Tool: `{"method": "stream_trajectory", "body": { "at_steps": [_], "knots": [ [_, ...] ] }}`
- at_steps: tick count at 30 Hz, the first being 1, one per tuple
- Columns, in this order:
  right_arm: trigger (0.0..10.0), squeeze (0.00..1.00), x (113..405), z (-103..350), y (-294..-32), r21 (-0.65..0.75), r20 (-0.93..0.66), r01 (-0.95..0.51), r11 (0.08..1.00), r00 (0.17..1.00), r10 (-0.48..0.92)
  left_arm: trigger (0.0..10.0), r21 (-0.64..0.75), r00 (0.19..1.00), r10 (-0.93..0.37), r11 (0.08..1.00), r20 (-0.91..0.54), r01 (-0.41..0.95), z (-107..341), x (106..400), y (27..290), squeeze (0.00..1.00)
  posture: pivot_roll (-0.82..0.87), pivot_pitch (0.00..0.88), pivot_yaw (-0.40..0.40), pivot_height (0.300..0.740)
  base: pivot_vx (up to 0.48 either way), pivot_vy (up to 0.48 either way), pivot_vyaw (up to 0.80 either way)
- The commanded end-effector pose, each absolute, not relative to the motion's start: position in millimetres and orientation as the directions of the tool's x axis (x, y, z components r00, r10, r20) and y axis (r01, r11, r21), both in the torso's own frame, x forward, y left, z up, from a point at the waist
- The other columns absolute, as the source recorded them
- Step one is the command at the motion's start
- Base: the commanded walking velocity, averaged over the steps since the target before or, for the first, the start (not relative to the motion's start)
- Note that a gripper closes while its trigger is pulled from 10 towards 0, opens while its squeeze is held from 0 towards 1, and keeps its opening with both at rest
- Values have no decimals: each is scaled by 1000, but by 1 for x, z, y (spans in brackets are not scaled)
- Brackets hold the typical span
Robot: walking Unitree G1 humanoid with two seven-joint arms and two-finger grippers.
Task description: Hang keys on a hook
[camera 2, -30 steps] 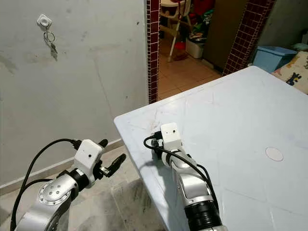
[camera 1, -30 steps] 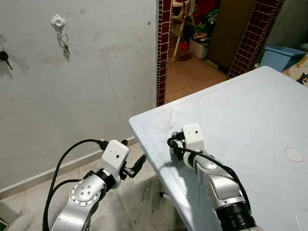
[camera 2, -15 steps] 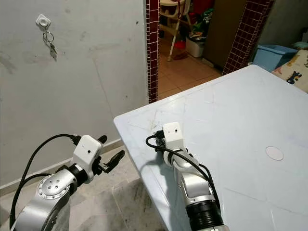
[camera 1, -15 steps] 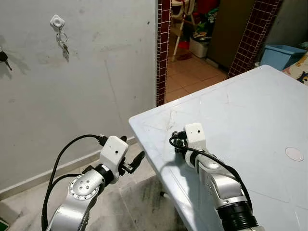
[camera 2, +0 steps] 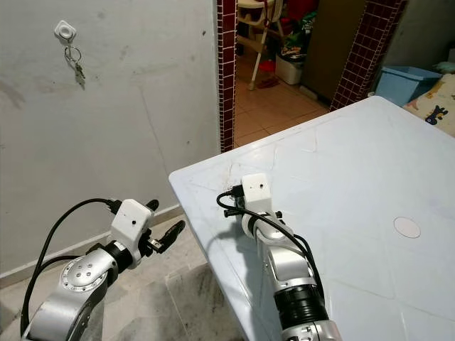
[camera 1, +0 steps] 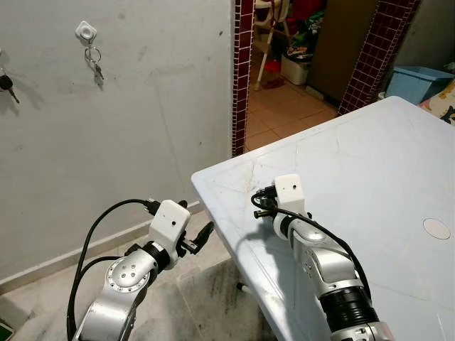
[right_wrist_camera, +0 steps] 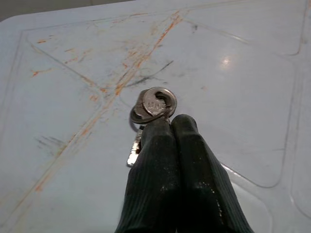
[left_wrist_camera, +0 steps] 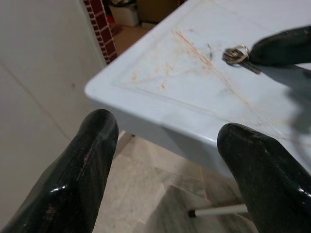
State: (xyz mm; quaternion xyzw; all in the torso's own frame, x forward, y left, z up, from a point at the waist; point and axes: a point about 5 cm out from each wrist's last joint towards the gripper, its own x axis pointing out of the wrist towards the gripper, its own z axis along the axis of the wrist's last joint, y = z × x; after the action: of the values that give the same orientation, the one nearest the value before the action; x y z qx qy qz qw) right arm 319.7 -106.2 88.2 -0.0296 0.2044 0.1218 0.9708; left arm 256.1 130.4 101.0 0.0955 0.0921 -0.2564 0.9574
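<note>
Two silver arms, each ending in two long black fingers. Right gripper (right_wrist_camera: 170, 127): fingers pressed together, pinching a small silver key on a ring (right_wrist_camera: 153, 105) just above the scuffed pale-blue plastic table (camera 1: 370, 163), near its corner. Left gripper (left_wrist_camera: 165, 141): fingers spread, holding nothing, low beside the table's corner, above the tiled floor (camera 1: 206, 298). White wall hook (camera 1: 86, 31): high on the grey wall, a key bunch (camera 1: 94, 61) hanging from it.

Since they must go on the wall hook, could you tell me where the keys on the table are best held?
Grip the key blades, coming from the robot's side as the right tool does, so the ring sticks out free to slip over the hook.
</note>
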Motion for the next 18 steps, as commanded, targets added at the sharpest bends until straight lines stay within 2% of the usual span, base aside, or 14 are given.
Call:
{"method": "stream_trajectory", "body": {
  "at_steps": [1, 9, 14, 15, 17, 18],
  "knots": [
    [0, 0, 325, 94, -106, -7, -378, -243, 970, 899, 223, 10000, 151, 868, -452, 862, -207, 484, 105, 261, 136, 0, 61, 0, 26, 740, 0, 0, 0],
    [0, 0, 329, 95, -108, -9, -354, -221, 975, 913, 204, 10000, 186, 881, -438, 864, -181, 468, 113, 268, 143, 0, 91, 0, 22, 740, 0, 0, 0],
    [0, 0, 330, 104, -105, -28, -308, -259, 965, 921, 238, 10000, 161, 894, -414, 883, -175, 440, 111, 259, 143, 0, 98, 0, 12, 740, 0, 0, 0],
    [5765, 1000, 329, 105, -104, -37, -301, -267, 963, 922, 244, 10000, 141, 894, -413, 888, -174, 438, 110, 258, 141, 0, 97, 0, 13, 740, 0, 0, 0],
    [5765, 1000, 328, 106, -104, -47, -295, -267, 962, 924, 242, 10000, 123, 893, -414, 891, -174, 437, 109, 256, 140, 0, 96, 0, 14, 740, 0, 0, 0],
    [10000, 1000, 328, 106, -103, -59, -296, -268, 962, 925, 240, 10000, 119, 888, -422, 887, -179, 446, 108, 255, 137, 0, 94, 0, 17, 740, 0, 0, 0]
  ]
}}
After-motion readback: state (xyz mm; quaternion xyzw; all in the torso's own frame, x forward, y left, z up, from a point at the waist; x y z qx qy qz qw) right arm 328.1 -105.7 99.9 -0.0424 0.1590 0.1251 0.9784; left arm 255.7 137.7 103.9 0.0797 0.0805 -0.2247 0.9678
